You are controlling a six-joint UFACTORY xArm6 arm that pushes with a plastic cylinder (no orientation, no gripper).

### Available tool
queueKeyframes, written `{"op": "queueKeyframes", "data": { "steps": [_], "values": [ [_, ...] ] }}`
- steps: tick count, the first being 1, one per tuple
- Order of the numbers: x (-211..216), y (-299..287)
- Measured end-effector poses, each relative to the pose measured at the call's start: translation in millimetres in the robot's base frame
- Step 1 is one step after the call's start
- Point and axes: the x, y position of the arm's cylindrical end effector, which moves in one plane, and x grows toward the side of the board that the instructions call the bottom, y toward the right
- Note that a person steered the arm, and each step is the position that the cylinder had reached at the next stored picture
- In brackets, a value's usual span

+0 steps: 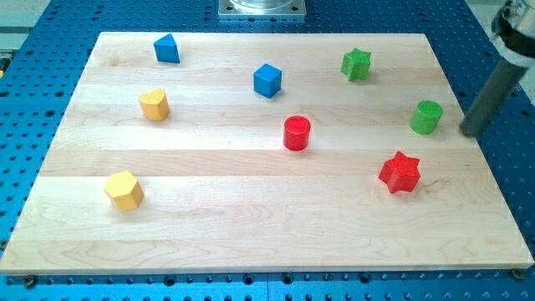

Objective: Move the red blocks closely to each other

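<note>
A red cylinder (297,133) stands near the middle of the wooden board (251,226). A red star (399,172) lies to its lower right, well apart from it. My rod comes in from the view's upper right, and my tip (470,131) rests near the board's right edge. The tip is to the right of the green cylinder (426,117) and above and right of the red star, touching neither.
A green star (356,63) sits at the top right. A blue cube (267,80) and a blue triangular block (166,48) lie along the top. Two yellow blocks lie at the left, one higher (154,104) and one lower (124,191).
</note>
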Motion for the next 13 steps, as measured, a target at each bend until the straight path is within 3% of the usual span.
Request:
{"op": "queueKeyframes", "data": {
  "steps": [1, 3, 5, 6, 7, 8, 9, 10, 11, 12, 13],
  "values": [
    [9, -75],
    [24, -124],
    [42, -30],
    [121, -37],
    [115, -42],
    [103, -78],
    [132, -132],
    [132, -174],
    [136, -167],
    [144, -268],
    [93, -345]
  ]
}}
